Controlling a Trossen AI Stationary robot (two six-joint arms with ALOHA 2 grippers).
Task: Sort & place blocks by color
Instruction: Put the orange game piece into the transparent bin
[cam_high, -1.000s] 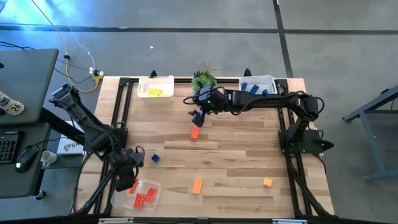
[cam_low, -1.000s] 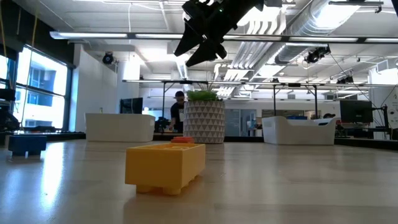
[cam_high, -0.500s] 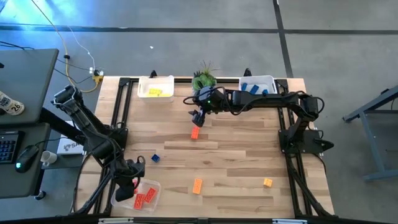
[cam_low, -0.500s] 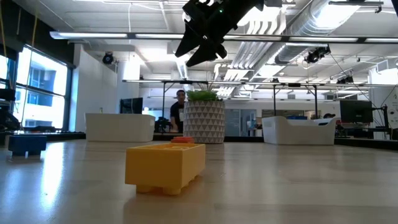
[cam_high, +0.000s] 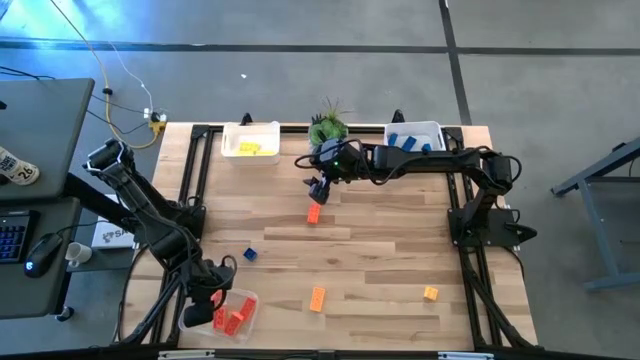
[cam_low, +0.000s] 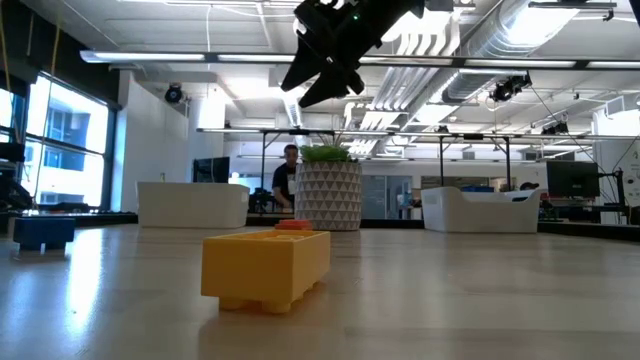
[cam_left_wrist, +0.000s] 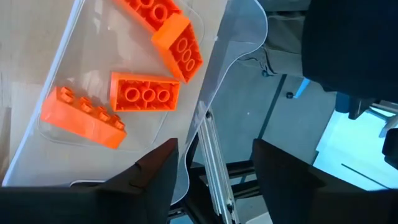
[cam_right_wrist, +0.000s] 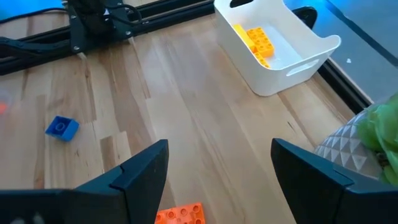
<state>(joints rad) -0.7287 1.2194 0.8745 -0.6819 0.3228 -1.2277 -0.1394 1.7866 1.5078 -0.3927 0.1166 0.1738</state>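
Since the earlier moment the left gripper (cam_high: 208, 296) had gone further over the clear tray (cam_high: 247, 303) at the near left corner of the table (cam_high: 380, 260), and its fingers (cam_left_wrist: 155, 180), closed before, now stood apart with nothing between them. Under it the red-orange blocks (cam_left_wrist: 144, 95) lay loose in that tray, one of them leaning on its side.

On the bare wood near the front lay a yellow-orange block (cam_high: 317, 298), the large brick in the low view (cam_low: 266, 266), and another small yellow-orange block (cam_high: 430, 293) lay further to the right. A small blue block (cam_high: 249, 254) lay just beyond the left gripper, well apart from the others.

Further back, near the middle, a red-orange block (cam_high: 314, 213) lay alone on the wood. The right gripper (cam_high: 318, 187) hung above and just behind it, its fingers (cam_right_wrist: 140, 171) wide open and empty.

At the far edge stood a white bin (cam_high: 250, 140) with yellow-orange blocks (cam_right_wrist: 258, 40), a potted plant (cam_high: 327, 127), and a second white bin (cam_high: 415, 135) holding blue blocks (cam_high: 405, 141).
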